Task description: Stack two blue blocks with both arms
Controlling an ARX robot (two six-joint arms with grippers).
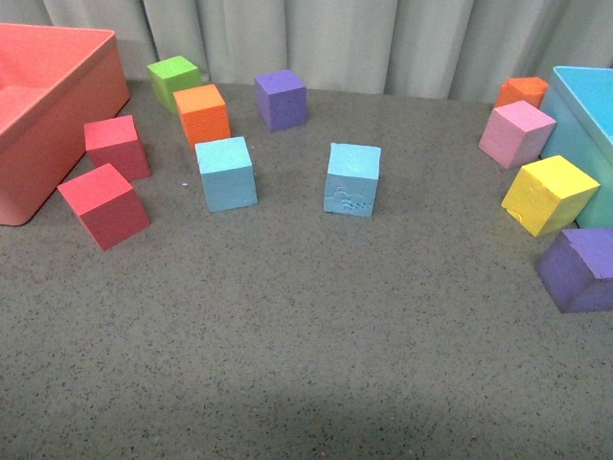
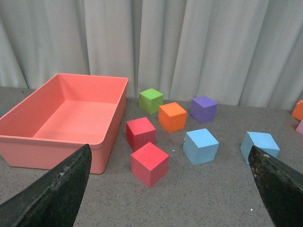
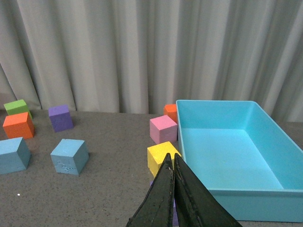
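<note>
Two light blue blocks stand apart on the grey table: a smooth one [image 1: 227, 172] at centre left and one with a scuffed, dented front face [image 1: 352, 179] at centre. Both show in the left wrist view, the smooth one [image 2: 200, 146] and the scuffed one [image 2: 259, 146], and in the right wrist view, the smooth one [image 3: 13, 155] and the scuffed one [image 3: 70, 156]. Neither arm shows in the front view. My left gripper [image 2: 170, 189] is open and empty, well back from the blocks. My right gripper [image 3: 172, 163] is shut and empty, well back from the yellow cube.
A salmon bin [image 1: 43, 115] stands at far left, a turquoise bin [image 1: 589, 125] at far right. Red cubes [image 1: 103, 204], orange [image 1: 202, 113], green [image 1: 173, 80] and purple [image 1: 281, 99] cubes lie at the back left. Pink [image 1: 516, 133], yellow [image 1: 550, 195], purple [image 1: 578, 269] and orange [image 1: 522, 92] cubes sit right.
</note>
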